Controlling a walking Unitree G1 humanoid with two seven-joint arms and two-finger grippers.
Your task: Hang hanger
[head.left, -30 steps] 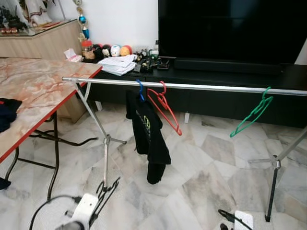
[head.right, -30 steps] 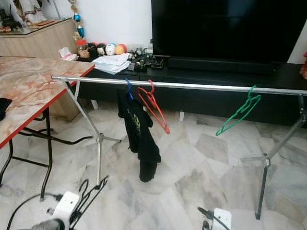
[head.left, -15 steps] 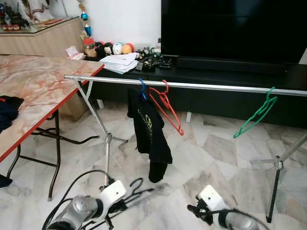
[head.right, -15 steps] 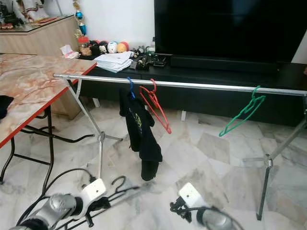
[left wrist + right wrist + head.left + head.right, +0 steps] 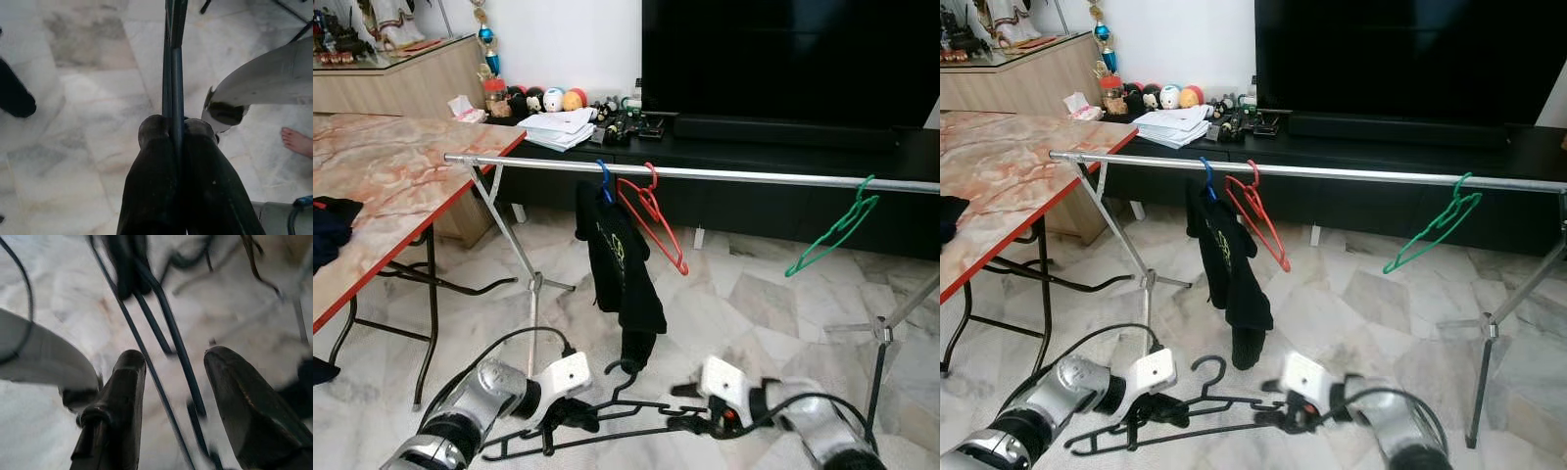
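In the eye views, the left tool pinches a black hanger low over the floor, near the rail. In the right wrist view, the right tool is spread around the hanger's bars.

Silver arms, white wrist blocks, black cables (black-fingered pincers).

You have four hangers: one black, one blue, one red, one green. One garment hangs.
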